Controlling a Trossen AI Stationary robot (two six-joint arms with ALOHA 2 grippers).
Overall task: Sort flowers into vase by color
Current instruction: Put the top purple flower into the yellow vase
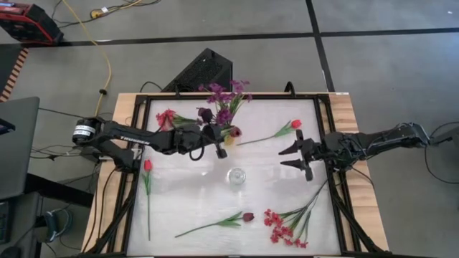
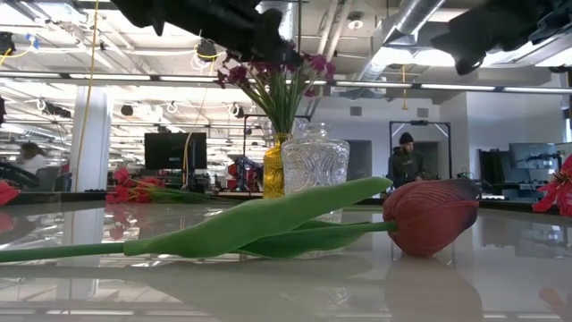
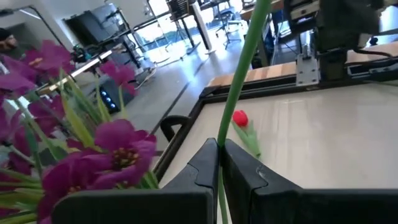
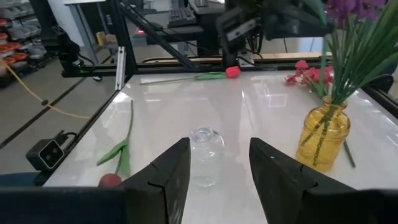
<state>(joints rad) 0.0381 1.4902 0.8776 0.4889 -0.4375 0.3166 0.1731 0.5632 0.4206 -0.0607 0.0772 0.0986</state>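
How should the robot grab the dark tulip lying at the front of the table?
Probably by the thin green stalk of the dark tulip, midway along, coming straight down from above. It lies flat with bare table on both sides, so the open right gripper could close across the stalk without squashing the bud.

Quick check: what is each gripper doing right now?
Left gripper: shut on a green stem, beside the purple flowers.
Right gripper: open, empty, facing the clear vase.
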